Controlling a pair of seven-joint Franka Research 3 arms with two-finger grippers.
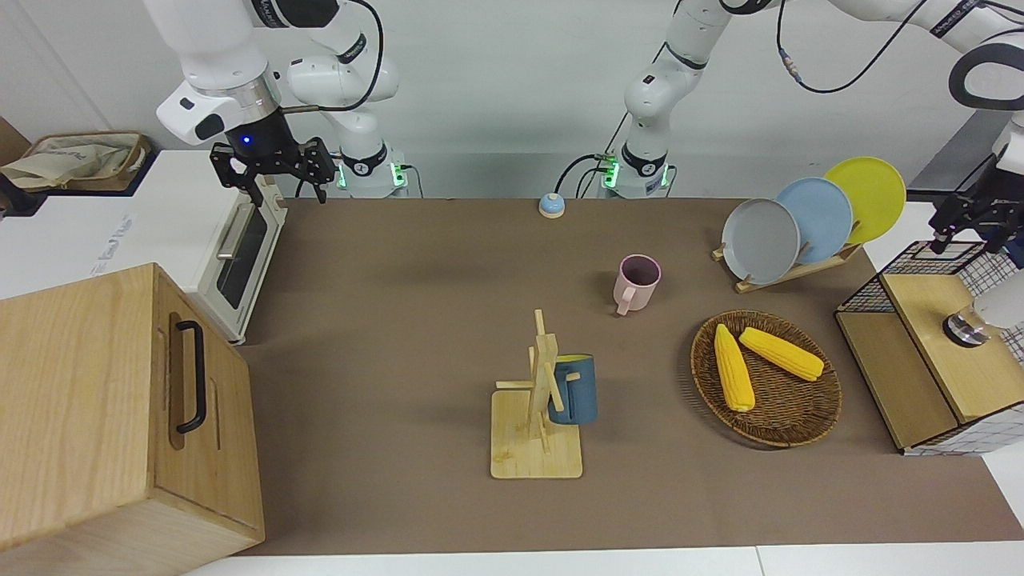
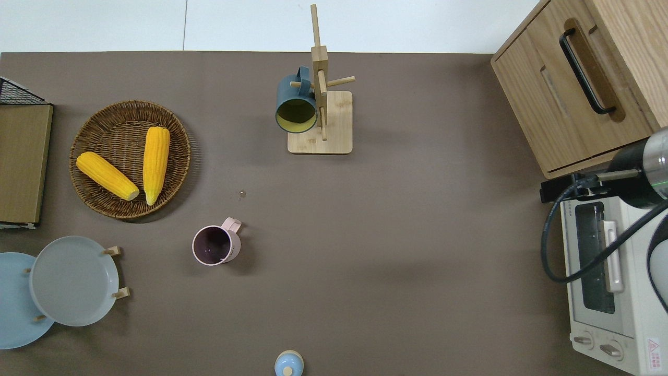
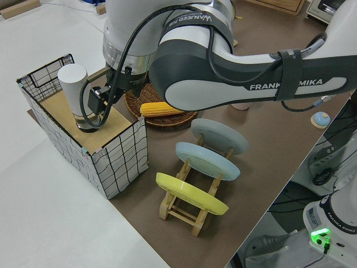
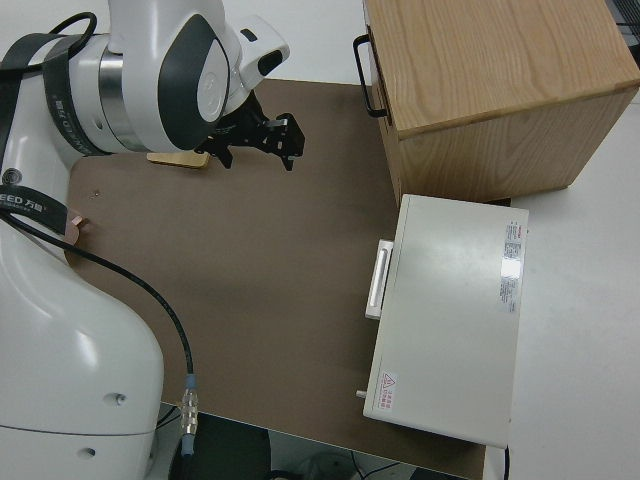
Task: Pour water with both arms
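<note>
A white bottle (image 3: 74,95) stands upright on the wooden top of a wire basket (image 3: 114,153) at the left arm's end of the table; it also shows as the white bottle (image 1: 990,310) in the front view. My left gripper (image 1: 970,226) hangs open over that basket, close beside the bottle and not touching it. An empty pink cup (image 1: 638,282) (image 2: 215,245) stands on the brown mat near the middle of the table. My right gripper (image 1: 274,174) (image 4: 257,148) is open with nothing in it, up over the toaster oven's door edge.
A blue mug (image 2: 296,102) hangs on a wooden mug rack (image 2: 320,122). A wicker basket (image 2: 104,112) holds two corn cobs. A plate rack (image 1: 800,268) holds three plates. A toaster oven (image 2: 600,282) and a wooden cabinet (image 1: 96,400) stand at the right arm's end. A small blue bell (image 1: 551,206) sits near the robots.
</note>
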